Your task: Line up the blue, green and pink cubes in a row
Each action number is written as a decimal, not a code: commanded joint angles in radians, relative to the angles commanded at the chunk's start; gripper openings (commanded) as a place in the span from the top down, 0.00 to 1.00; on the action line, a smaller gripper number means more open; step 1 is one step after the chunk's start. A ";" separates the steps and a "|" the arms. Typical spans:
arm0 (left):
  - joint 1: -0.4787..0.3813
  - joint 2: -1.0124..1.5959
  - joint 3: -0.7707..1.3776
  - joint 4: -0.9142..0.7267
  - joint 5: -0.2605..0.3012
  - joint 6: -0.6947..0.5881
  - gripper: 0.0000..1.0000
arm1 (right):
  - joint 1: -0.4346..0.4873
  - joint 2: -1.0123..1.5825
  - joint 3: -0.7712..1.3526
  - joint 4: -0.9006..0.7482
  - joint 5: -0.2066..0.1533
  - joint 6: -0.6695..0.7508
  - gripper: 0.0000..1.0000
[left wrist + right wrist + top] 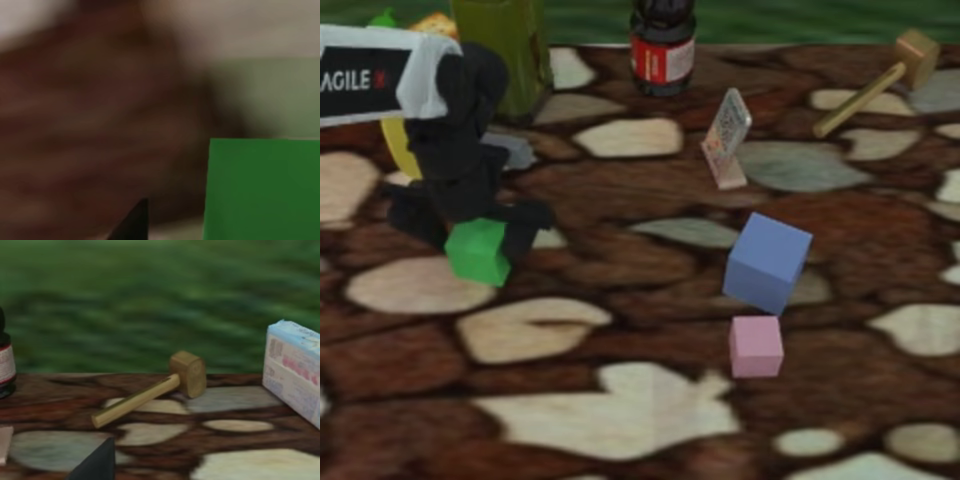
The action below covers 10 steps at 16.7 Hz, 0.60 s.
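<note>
1. The green cube point(478, 250) is between the open dark fingers of the left end effector point(480, 232) at the middle left of the top view; the cube is turned a little and still rests on the table point(620, 420), presumably about to be gripped and carried across to the other two cubes.
2. In the left wrist view, the green cube point(262, 189) fills the lower right of the frame, close to the camera, with a gap still showing between it and the finger.
3. The blue cube point(767, 262) sits right of centre in the top view, and the pink cube point(756, 346) lies just below it in the frame, very close or touching; the two already form the start of a row, so the green cube is judged to be the piece left to add.
4. The right end effector is not seen in the top view; only a dark tip shows at the lower edge of the right wrist view, so whether it is open or closed cannot be told.
5. A wooden mallet point(876, 81), a dark bottle point(663, 45) and a small standing card point(727, 137) lie along the upper part of the top view, well apart from the cubes.
</note>
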 joint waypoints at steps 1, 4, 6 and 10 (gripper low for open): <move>0.000 0.000 0.000 0.000 0.000 0.000 0.60 | 0.000 0.000 0.000 0.000 0.000 0.000 0.00; 0.000 0.000 0.000 0.000 0.000 0.000 0.83 | 0.000 0.000 0.000 0.000 0.000 0.000 0.00; 0.000 0.000 0.000 0.000 0.000 0.000 0.98 | 0.000 0.000 0.000 0.000 0.000 0.000 0.00; 0.000 0.000 0.000 0.000 0.000 0.000 1.00 | 0.000 0.000 0.000 0.000 0.000 0.000 0.00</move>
